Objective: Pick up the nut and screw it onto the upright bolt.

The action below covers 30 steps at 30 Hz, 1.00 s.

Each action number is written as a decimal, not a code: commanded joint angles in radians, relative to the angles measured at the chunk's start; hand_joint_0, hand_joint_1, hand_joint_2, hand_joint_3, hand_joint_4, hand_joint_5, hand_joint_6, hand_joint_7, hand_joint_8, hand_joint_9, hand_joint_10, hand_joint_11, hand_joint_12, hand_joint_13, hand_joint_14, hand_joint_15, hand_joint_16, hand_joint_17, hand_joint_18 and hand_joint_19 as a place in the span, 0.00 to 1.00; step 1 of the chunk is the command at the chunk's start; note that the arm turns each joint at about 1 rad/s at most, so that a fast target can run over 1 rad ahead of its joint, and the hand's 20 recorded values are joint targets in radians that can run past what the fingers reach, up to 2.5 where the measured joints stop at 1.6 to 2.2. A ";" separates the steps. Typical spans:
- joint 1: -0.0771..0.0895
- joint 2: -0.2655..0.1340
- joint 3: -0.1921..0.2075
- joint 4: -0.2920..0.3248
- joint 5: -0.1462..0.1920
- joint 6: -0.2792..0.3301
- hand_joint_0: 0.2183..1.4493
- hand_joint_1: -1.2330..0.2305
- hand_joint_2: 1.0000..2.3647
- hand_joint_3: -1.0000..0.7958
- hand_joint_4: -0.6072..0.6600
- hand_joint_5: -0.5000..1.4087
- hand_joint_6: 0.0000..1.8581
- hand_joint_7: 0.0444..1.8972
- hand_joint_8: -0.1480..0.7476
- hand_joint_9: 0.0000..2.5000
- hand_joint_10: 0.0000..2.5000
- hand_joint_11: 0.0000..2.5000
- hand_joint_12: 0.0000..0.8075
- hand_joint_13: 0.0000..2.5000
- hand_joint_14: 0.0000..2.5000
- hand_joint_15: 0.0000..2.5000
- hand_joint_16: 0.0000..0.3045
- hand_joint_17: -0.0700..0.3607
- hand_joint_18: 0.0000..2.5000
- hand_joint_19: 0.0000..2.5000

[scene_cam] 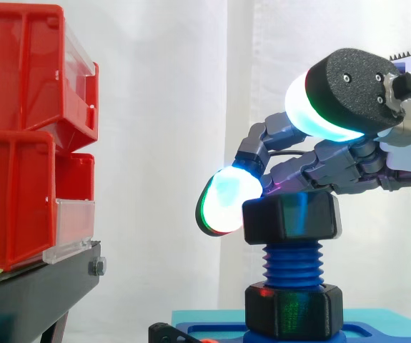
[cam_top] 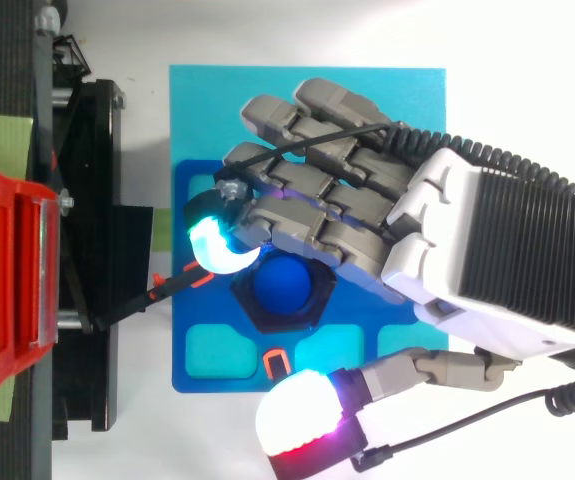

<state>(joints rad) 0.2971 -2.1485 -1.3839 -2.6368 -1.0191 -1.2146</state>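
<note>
A black hex nut [scene_cam: 291, 218] sits on top of the upright blue threaded bolt [scene_cam: 291, 264], level and near the bolt's upper end. From above, the bolt's blue tip [cam_top: 285, 285] shows inside the nut [cam_top: 282, 320]. My hand [cam_top: 367, 200] reaches in from the right and lies over the nut. One bent fingertip [scene_cam: 223, 200] rests its glowing pad against the nut's left side. The thumb [cam_top: 297, 415] is spread wide and stands apart from the nut, raised above it in the side view. Nothing is pinched.
A second black nut [scene_cam: 294, 311] sits at the bolt's foot on a dark blue tray [cam_top: 192, 370], which lies on a cyan plate [cam_top: 307, 100]. Red bins [scene_cam: 19, 143] on a black stand [scene_cam: 33, 286] rise to the left, a short gap away.
</note>
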 commanded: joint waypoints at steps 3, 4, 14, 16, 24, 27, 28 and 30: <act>-0.003 0.001 0.000 -0.011 -0.007 0.003 0.18 0.67 0.00 0.28 0.63 0.22 0.27 0.67 0.48 0.17 0.00 0.00 0.46 0.09 0.00 0.00 0.17 0.44 0.04 0.02; -0.004 0.001 0.000 -0.015 -0.007 0.003 0.18 0.67 0.00 0.28 0.63 0.22 0.27 0.68 0.48 0.17 0.00 0.00 0.46 0.10 0.00 0.00 0.17 0.44 0.04 0.02; -0.009 0.001 0.000 -0.037 -0.033 0.003 0.18 0.65 0.00 0.28 0.63 0.24 0.27 0.72 0.48 0.20 0.00 0.00 0.45 0.11 0.00 0.00 0.16 0.42 0.05 0.02; -0.010 0.002 0.000 -0.042 -0.033 0.003 0.18 0.65 0.00 0.28 0.62 0.24 0.27 0.72 0.48 0.22 0.00 0.00 0.45 0.12 0.00 0.00 0.16 0.42 0.06 0.02; -0.015 0.007 0.000 -0.071 -0.033 0.003 0.19 0.68 0.00 0.28 0.61 0.25 0.27 0.73 0.48 0.26 0.00 0.00 0.44 0.15 0.00 0.00 0.15 0.40 0.08 0.03; -0.013 0.007 0.000 -0.080 -0.033 0.003 0.20 0.69 0.00 0.28 0.61 0.25 0.27 0.73 0.48 0.26 0.00 0.00 0.44 0.15 0.00 0.00 0.15 0.40 0.08 0.03; -0.015 0.009 0.000 -0.081 -0.033 0.003 0.20 0.69 0.00 0.28 0.60 0.25 0.27 0.73 0.48 0.27 0.00 0.00 0.44 0.15 0.00 0.00 0.15 0.40 0.08 0.03; -0.015 0.010 0.000 -0.086 -0.033 0.004 0.20 0.69 0.00 0.28 0.61 0.25 0.27 0.73 0.48 0.27 0.00 0.00 0.44 0.15 0.00 0.00 0.15 0.40 0.09 0.03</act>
<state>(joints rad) 0.2828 -2.1400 -1.3836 -2.7157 -1.0523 -1.2112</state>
